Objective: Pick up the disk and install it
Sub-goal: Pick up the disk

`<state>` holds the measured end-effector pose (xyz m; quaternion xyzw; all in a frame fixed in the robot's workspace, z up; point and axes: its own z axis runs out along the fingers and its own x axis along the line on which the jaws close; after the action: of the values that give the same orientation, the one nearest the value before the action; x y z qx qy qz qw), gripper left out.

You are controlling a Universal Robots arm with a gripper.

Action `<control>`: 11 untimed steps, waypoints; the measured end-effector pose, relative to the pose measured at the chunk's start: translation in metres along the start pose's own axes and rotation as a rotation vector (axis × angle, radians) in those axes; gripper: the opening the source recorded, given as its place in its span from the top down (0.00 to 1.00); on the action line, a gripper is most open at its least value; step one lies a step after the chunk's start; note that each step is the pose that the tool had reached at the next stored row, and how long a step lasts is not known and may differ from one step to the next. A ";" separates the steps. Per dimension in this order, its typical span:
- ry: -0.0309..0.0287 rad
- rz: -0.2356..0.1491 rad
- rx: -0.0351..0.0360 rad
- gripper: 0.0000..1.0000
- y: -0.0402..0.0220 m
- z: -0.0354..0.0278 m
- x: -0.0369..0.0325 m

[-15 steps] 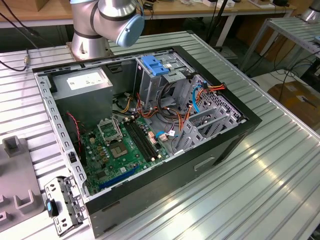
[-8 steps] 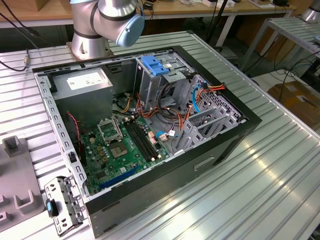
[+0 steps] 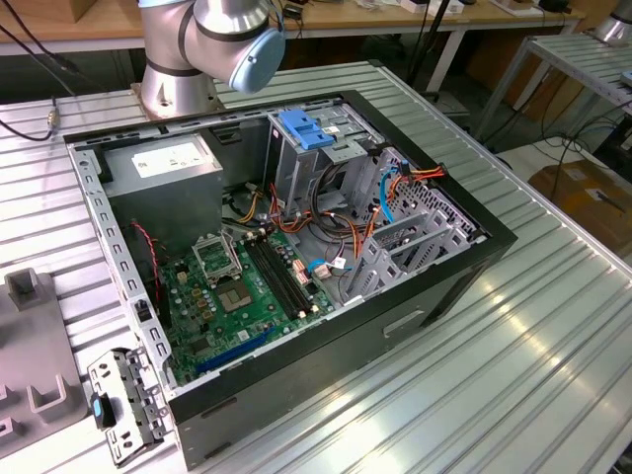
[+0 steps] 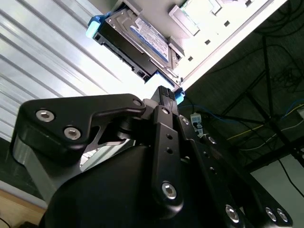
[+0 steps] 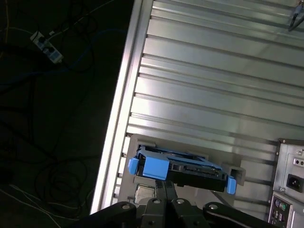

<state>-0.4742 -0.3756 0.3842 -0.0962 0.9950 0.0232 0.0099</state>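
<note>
The disk (image 5: 190, 168) is a dark drive in a bright blue carrier, lying in a grey holder (image 5: 142, 141) on the ribbed metal table close to its edge. The second wrist view has the disk (image 4: 137, 42) seen from its connector end. My gripper (image 5: 165, 186) is shut with nothing in it, its tips (image 4: 165, 92) well above the height of the disk. The open computer case (image 3: 464, 267) lies on its side in the exterior view, with a tall metal drive cage (image 3: 301, 173) inside, topped by a blue latch (image 3: 304, 128).
The table edge (image 5: 116, 123) runs right beside the holder, with dark floor and cables (image 5: 47, 71) beyond. The case's rear panel (image 5: 289, 185) is close by. A grey fixture (image 3: 30, 336) and a metal bracket (image 3: 123, 405) lie at the exterior view's left. The arm base (image 3: 178, 69) stands behind the case.
</note>
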 end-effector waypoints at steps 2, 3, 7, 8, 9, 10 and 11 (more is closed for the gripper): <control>0.0000 0.000 0.0000 0.89 0.0000 0.0000 0.0000; 0.0000 0.000 0.0000 0.89 0.0000 0.0000 0.0000; 0.0000 0.000 0.0000 0.89 0.0000 0.0000 0.0000; 0.0000 0.000 0.0000 0.89 0.0000 0.0000 0.0000; 0.0000 0.000 0.0000 0.89 0.0000 0.0000 0.0000; 0.0001 -0.002 0.0000 0.89 0.0000 0.0000 0.0000; 0.0003 -0.006 -0.0002 0.89 0.0000 0.0000 0.0000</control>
<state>-0.4742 -0.3756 0.3842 -0.0993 0.9947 0.0233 0.0098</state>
